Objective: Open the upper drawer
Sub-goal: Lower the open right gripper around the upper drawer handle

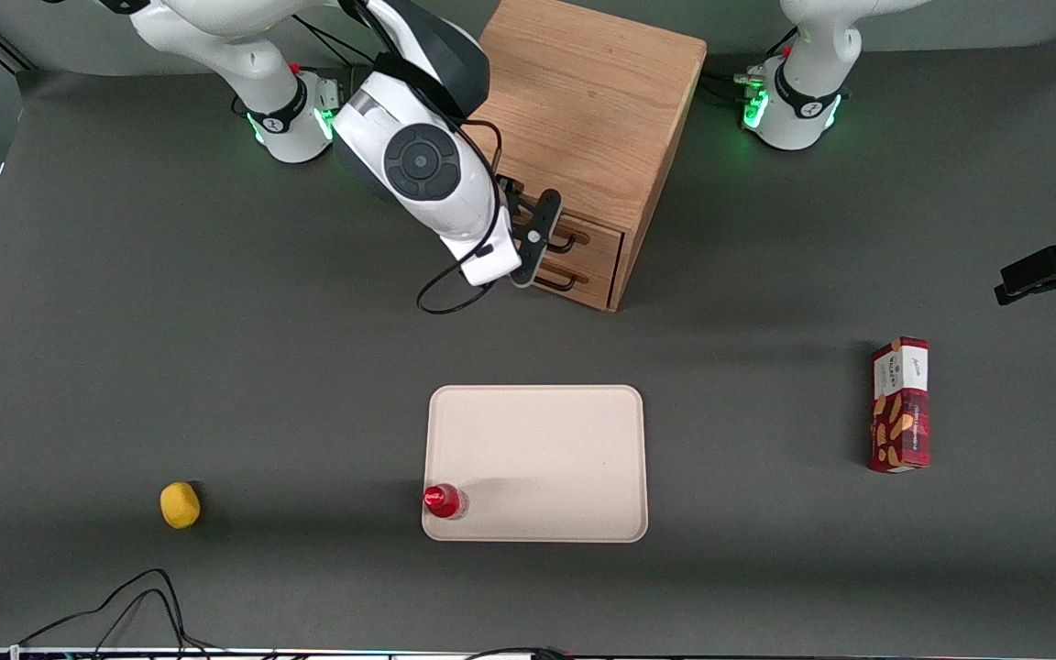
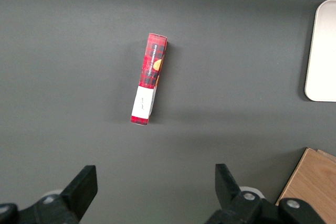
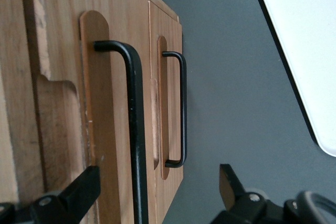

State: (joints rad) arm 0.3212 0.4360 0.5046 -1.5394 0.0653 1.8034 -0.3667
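Note:
The oak cabinet (image 1: 583,110) stands at the back of the table, its two drawers facing the front camera. The upper drawer (image 1: 599,240) is closed, flush with the lower drawer (image 1: 590,282). In the right wrist view the upper drawer (image 3: 107,103) carries a thin black bar handle (image 3: 135,129), and the lower drawer's handle (image 3: 181,108) sits beside it, closer to the table. My gripper (image 1: 539,240) is right at the upper drawer's front. It is open (image 3: 159,182), and the upper handle's bar runs between the two fingers without either finger touching it.
A beige tray (image 1: 537,431) lies nearer the front camera than the cabinet, with a red-capped bottle (image 1: 444,500) on its corner. A yellow lemon (image 1: 180,505) lies toward the working arm's end. A red snack box (image 1: 900,404) lies toward the parked arm's end.

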